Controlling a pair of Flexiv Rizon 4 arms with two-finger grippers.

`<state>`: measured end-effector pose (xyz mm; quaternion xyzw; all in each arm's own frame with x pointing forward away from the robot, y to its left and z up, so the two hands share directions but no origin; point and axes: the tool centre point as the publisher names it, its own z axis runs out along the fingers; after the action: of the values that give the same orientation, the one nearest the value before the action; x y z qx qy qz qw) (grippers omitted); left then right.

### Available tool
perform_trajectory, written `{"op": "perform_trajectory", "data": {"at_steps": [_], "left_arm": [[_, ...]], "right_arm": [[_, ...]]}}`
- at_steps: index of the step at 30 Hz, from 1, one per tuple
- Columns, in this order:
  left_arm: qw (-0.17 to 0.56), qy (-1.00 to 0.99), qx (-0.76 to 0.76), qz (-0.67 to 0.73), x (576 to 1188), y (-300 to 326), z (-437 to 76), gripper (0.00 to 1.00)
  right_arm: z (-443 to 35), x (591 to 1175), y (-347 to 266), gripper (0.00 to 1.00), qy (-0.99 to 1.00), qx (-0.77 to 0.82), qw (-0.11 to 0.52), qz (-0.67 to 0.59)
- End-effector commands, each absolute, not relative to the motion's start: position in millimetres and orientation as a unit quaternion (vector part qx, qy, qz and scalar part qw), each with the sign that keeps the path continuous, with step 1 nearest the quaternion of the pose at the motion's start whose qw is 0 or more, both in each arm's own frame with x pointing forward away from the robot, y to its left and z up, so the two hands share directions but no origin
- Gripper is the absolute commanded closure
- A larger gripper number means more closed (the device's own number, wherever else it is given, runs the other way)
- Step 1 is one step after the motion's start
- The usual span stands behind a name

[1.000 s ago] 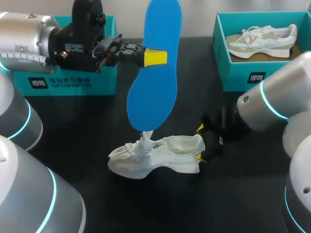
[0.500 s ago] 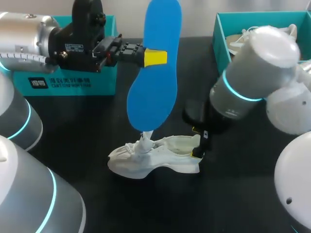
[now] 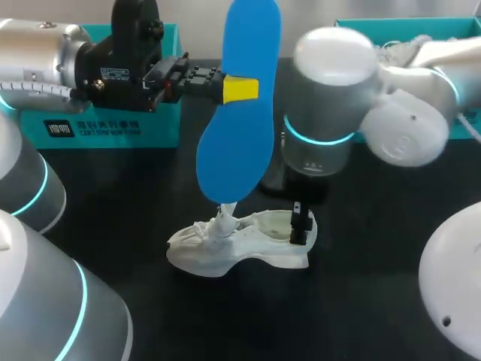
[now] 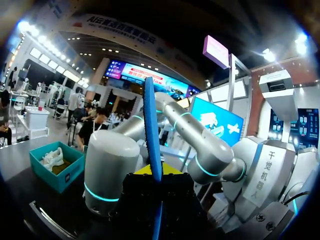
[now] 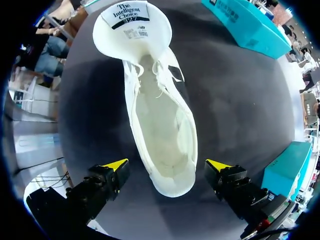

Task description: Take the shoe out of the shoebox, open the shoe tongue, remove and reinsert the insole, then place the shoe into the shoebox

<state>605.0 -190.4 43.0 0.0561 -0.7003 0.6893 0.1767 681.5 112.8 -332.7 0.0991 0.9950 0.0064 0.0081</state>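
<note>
Reinsertion is in hand, I judge: left fingers (image 3: 240,89) clamp the blue insole (image 3: 242,135) upright over the shoe (image 3: 240,248) on the table (image 3: 376,293), right fingers (image 3: 301,226) spread wide astride its heel, gripping nothing; next they should move forward from the heel toward the middle of the shoe's opening so the insole can slide in.

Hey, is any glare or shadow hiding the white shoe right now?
Head view: white mesh sneaker evenly lit, no glare. Right wrist view: pale sheen on the black table beside it, shoe's inside plainly lit. Left wrist view: sneaker not in view.
</note>
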Motion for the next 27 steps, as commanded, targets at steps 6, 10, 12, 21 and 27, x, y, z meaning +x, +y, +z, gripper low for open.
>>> {"op": "perform_trajectory", "data": {"at_steps": [6,10,12,21,27], "left_arm": [[0.177,-0.701,0.056,0.689,605,-190,43,1.0],[0.177,-0.701,0.056,0.689,605,-190,43,1.0],[0.177,-0.701,0.056,0.689,605,-190,43,1.0],[0.177,-0.701,0.056,0.689,605,-190,43,1.0],[0.177,-0.701,0.056,0.689,605,-190,43,1.0]], "right_arm": [[-328,681,124,0.0,0.992,0.097,0.004,-0.083],[-321,686,131,0.0,0.993,0.086,0.015,-0.076],[-319,690,135,0.0,0.994,0.081,0.017,-0.074],[-322,710,151,0.0,0.996,0.055,0.029,-0.065],[-337,720,159,0.0,0.998,0.028,0.033,-0.055]]}}
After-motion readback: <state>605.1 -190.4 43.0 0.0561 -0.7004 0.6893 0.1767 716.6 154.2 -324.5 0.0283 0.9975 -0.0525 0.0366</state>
